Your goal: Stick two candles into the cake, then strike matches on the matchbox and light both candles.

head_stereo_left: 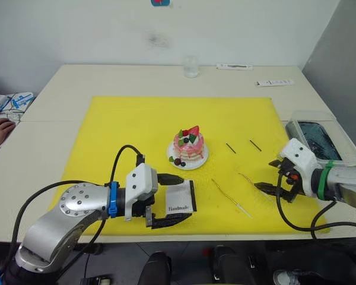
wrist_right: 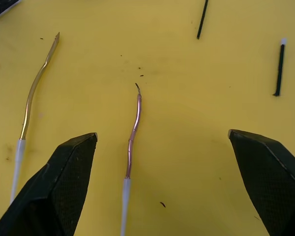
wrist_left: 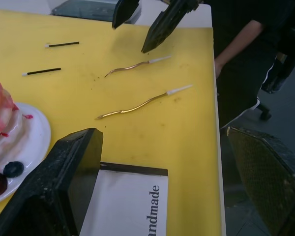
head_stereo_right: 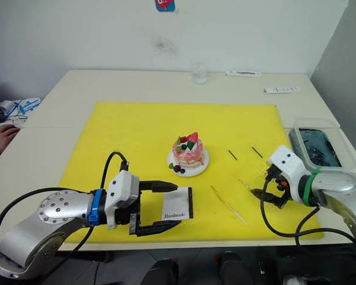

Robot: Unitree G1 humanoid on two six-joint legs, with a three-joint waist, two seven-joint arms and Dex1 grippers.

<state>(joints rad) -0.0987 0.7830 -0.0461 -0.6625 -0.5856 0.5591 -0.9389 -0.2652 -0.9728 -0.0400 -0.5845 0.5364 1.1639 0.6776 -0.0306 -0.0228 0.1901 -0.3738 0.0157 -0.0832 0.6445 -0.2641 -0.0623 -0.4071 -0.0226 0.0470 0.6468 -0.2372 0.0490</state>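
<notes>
We see the cake on its white plate near the middle of the yellow mat, which covers part of the table. At about 7 o'clock from the cake lies the matchbox, flat on the mat with "Handmade" facing up. Our left gripper has its jaws released and spread on either side of the box, one finger along each short side, not clamping it.

The two candles lie on the mat at about 4 o'clock from the cake, side by side and apart. Our right gripper sits just beside the nearer candle, jaws released wide and holding nothing, the candle lying between them. The two matches lie at 3 o'clock from the cake, untouched.
</notes>
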